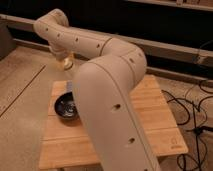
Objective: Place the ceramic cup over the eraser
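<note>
1. Your gripper [64,59] hangs from the bent wrist at upper left, above the far left edge of the table [155,115] and clear of its surface
2. It is clenched on the ceramic cup [67,63], a small glossy cream shape at its tip (only part of the cup shows below the wrist)
3. The cup is up in the air, beyond the black bowl [66,107] and well above it, touching nothing but the gripper
4. You cannot pick out the eraser: the arm [107,100] crosses the middle of the table and covers much of it
5. The arm rises from the bottom of the view, bends at a thick elbow to the right, then reaches back across to upper left, where the wrist turns downward
6. The table is pale wood made of slats that run left to right, with a small dark mark printed near its front right corner
7. The black bowl sits on the left part of the table, just beside the arm's lower link, and its inside shines a little
8. The floor [22,95] around the table is pale and speckled, and a dark seam runs across it at a slant on the left
9. Behind the table the wall is dark, with a lighter ledge [175,49] running along it from left to right
10. On the floor to the right, black cables [187,112] lie in loose loops near the table's right edge
</note>
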`<state>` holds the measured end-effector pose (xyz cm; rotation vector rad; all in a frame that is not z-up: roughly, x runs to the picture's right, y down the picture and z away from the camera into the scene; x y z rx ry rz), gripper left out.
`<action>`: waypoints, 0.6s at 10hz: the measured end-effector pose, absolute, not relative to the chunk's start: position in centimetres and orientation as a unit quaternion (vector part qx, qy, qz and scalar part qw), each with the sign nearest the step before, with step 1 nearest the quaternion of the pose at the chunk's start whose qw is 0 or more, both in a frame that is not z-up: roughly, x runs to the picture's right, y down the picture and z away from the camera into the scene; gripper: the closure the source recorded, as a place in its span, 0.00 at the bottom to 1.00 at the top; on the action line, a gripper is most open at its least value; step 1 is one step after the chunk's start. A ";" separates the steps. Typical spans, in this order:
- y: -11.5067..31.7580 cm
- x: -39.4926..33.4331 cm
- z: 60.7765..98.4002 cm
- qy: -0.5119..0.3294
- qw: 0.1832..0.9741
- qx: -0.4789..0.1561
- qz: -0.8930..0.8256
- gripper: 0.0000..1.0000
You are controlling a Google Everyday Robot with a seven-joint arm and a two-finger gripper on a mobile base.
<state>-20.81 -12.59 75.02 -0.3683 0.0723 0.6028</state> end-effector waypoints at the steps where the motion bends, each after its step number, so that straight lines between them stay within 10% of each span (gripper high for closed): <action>1: -12.2 -20.9 74.1 0.032 0.941 -0.172 0.289 1.00; 6: -13.6 -21.0 76.7 -0.038 0.935 -0.179 0.304 1.00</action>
